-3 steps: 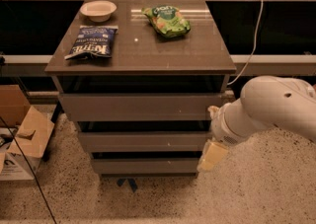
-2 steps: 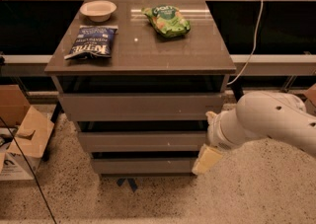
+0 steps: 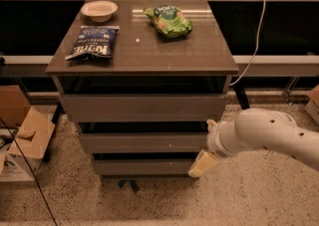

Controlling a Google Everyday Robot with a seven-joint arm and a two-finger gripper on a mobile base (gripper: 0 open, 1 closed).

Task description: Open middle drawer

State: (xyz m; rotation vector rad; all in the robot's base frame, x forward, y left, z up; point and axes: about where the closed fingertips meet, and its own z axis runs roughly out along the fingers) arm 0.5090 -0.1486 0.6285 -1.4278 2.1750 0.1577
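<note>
The drawer unit has three grey-brown handleless fronts stacked under a dark top. The middle drawer [image 3: 142,142] sits between the taller top drawer [image 3: 144,106] and the shorter bottom drawer [image 3: 142,166], and it looks pushed in. My gripper [image 3: 202,164], cream-coloured at the end of my white arm [image 3: 264,133], is low at the unit's right front corner. It sits just below the middle drawer's right end, beside the bottom drawer front. It holds nothing that I can see.
On the unit's top [image 3: 199,56] are a white bowl [image 3: 99,10], a blue chip bag [image 3: 93,42] and a green snack bag [image 3: 169,21]. Cardboard boxes [image 3: 22,135] stand on the floor at left. A white cable [image 3: 255,36] hangs at right.
My arm has moved down and a little left, bringing the gripper closer to the right ends of the middle and bottom drawers. The drawers have not moved.
</note>
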